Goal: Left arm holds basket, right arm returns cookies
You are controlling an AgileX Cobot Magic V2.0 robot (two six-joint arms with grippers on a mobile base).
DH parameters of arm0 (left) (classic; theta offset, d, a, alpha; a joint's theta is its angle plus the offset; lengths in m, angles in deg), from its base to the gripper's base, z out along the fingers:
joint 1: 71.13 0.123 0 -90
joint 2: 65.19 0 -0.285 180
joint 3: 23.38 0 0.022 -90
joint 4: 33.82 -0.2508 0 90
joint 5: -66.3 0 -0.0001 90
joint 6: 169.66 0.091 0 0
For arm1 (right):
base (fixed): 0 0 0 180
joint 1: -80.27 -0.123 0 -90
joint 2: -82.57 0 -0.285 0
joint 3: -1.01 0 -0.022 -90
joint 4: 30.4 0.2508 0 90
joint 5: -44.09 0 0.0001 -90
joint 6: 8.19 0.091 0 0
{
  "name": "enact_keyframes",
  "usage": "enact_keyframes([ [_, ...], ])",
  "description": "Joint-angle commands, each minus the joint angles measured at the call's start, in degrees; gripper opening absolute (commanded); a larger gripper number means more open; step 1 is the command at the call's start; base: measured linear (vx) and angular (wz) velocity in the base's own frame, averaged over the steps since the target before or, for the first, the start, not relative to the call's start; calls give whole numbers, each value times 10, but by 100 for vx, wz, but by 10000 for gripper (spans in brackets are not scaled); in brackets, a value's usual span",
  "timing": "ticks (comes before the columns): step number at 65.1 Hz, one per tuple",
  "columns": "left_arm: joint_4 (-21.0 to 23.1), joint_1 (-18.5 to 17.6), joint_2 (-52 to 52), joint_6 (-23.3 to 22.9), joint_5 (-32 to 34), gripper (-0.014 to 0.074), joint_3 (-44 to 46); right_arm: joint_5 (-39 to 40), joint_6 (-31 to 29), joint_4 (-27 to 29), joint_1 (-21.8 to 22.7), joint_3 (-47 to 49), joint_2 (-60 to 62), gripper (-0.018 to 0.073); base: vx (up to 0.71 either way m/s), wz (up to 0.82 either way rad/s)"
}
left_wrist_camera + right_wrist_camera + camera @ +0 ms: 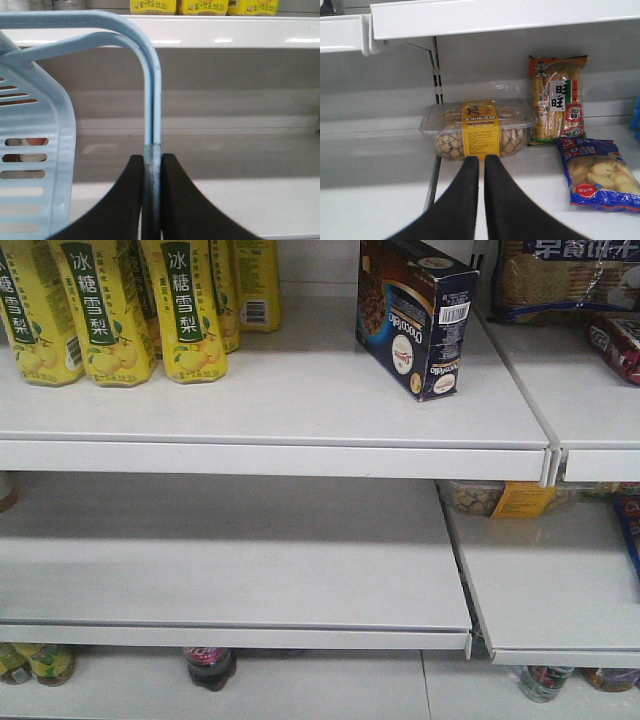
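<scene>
Cookies (415, 315) sitting upright on the top shelf (300, 400) near its right end, set back from the front edge, turned at an angle — looks already returned. Carton probably handling light and stiff, smooth card slightly slippery; best pinching across the narrow sides. Dark navy box, brown-orange cookie front, barcode on the end. Left gripper (152, 200) clamping the basket (35, 150) handle. Right gripper (481, 195) hovering with jaws nearly together — holding nothing.

The left gripper (151, 200) was clamped on the basket handle (152, 100), fingers pressed against both faces. The right gripper (481, 170) was closed, empty, fingers nearly touching.
</scene>
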Motion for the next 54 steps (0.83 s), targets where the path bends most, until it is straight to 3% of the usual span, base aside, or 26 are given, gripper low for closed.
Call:
enact_keyframes([
  [1, -6, 1, -10, 7, 59, -3, 17, 46, -3, -3, 0, -11, 7, -3, 0, 0],
  [54, -6, 1, -10, 7, 59, -3, 17, 46, -3, -3, 0, -11, 7, -3, 0, 0],
])
